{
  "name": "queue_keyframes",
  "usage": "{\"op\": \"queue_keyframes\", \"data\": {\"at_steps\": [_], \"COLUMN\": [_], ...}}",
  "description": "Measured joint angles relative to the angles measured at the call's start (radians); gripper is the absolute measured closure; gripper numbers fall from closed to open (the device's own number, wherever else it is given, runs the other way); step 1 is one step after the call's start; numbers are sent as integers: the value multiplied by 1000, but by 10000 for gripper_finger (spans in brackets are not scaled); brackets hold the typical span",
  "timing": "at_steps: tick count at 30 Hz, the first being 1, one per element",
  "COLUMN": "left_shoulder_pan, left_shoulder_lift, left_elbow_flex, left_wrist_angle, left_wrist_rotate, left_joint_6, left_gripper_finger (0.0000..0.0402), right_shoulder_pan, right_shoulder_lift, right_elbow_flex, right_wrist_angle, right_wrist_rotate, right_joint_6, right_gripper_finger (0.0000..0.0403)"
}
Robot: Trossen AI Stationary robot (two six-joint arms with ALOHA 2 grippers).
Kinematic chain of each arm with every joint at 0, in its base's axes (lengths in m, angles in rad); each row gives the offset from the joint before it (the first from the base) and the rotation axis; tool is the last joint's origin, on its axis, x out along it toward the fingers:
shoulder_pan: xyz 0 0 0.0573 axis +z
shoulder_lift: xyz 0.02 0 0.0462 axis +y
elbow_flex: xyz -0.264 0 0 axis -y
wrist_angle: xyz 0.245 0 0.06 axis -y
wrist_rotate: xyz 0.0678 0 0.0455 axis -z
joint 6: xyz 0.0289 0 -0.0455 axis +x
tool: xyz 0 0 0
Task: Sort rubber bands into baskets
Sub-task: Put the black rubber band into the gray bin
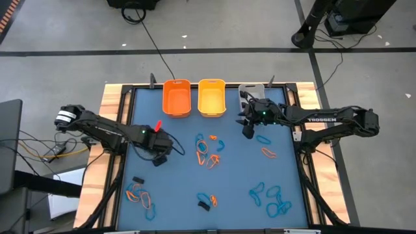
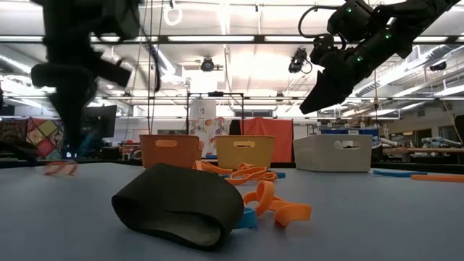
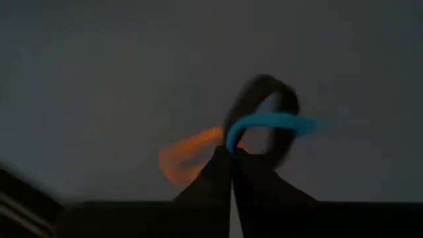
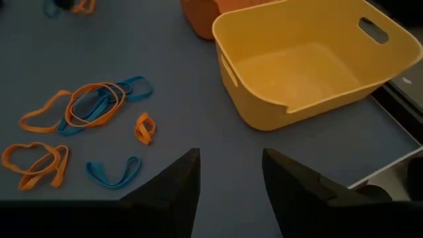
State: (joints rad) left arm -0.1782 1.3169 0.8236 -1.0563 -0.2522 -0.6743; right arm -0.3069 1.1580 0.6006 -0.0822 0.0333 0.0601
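high: looks straight down on the whole table (image 1: 195,175) | low: sits at table height, looks level across, close to a black band (image 2: 177,205) | wrists: close above the table | shared: high, low and right wrist all see the yellow basket (image 1: 211,97)

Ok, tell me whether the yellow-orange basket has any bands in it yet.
Empty. The right wrist view looks down into the yellow-orange basket and shows a bare floor; the rubber bands lie outside it on the mat.
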Motion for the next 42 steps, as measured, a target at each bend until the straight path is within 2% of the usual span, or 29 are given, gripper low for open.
{"op": "queue_keyframes", "data": {"at_steps": [1, 3, 12, 18, 21, 24, 27, 29, 31, 35, 38, 40, 42], "left_shoulder_pan": [1, 22, 33, 33, 33, 32, 33, 33, 19, -2, 2, 6, -4], "left_shoulder_lift": [0, 0, 1, 1, 1, 1, 1, 1, 0, -36, -86, -127, -146], "left_elbow_flex": [10, 17, -20, -51, -69, -100, -125, -120, -106, -100, -100, -102, -100], "left_wrist_angle": [-46, -120, -64, -60, -17, 20, -32, -74, -75, -92, -131, -69, 134], "left_wrist_rotate": [-36, -41, 171, 134, 131, 133, 142, 183, 195, 163, 114, 110, 109], "left_joint_6": [13, 7, -8, -31, -39, -57, -122, -208, -226, -150, -169, -249, -268], "left_gripper_finger": [384, 384, 383, 377, 353, 313, 271, 253, 246, 245, 245, 245, 246], "right_shoulder_pan": [0, 3, 24, 24, 24, 24, 24, 24, 24, 24, 24, 26, 28], "right_shoulder_lift": [0, 0, 0, 0, 0, 0, 0, 0, 0, 0, 0, 0, 0], "right_elbow_flex": [0, 0, 0, 0, 0, 0, 0, 0, 0, 1, 1, 1, 1], "right_wrist_angle": [-1, -11, -48, -49, -50, -55, -56, -52, -40, 5, 3, -2, -2], "right_wrist_rotate": [-3, -19, -35, -35, -35, -35, -35, -35, -35, -38, -75, -90, -98], "right_joint_6": [1, 11, -8, -8, -8, -8, -3, -2, -1, 1, 15, 16, 15], "right_gripper_finger": [228, 228, 228, 228, 228, 228, 228, 228, 228, 228, 228, 228, 228]}}
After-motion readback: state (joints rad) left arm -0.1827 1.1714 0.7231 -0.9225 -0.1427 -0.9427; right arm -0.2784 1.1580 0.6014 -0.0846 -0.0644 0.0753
